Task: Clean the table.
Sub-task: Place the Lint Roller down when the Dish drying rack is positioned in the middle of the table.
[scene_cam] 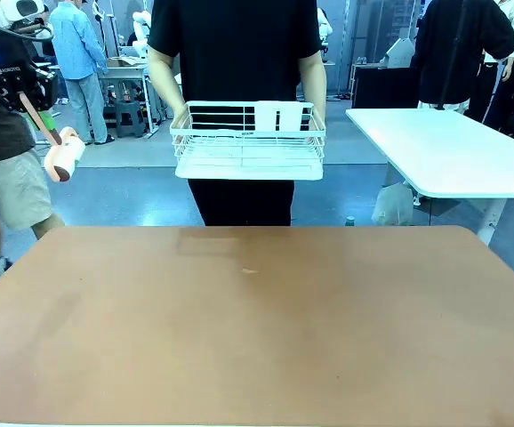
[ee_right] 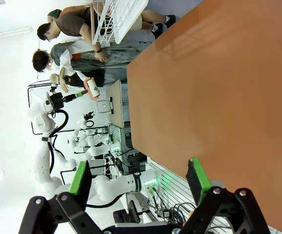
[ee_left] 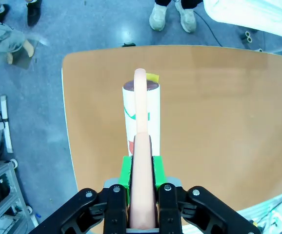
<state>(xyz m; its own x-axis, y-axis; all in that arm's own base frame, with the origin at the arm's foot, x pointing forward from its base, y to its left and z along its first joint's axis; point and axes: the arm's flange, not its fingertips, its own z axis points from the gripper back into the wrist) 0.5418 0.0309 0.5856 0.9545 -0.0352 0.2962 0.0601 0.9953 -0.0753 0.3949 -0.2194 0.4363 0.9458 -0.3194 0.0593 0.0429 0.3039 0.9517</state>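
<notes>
Grips a lint roller [ee_left: 141,114] by its pink handle with the left gripper [ee_left: 142,168], jaws clamped on it, raised above the left side of the reddish-brown surface [scene_cam: 257,329]. Holds the right gripper [ee_right: 138,178] above that surface, jaws apart. Faces a person [scene_cam: 239,36] beyond the surface's far edge, carrying a white wire rack [scene_cam: 248,147] clear of it.

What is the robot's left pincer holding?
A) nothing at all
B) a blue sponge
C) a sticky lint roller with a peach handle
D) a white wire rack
C: in the left wrist view, the left pincer is shut on the handle of the peach-handled lint roller with a white roll, its green pads pressed against both sides.
</notes>
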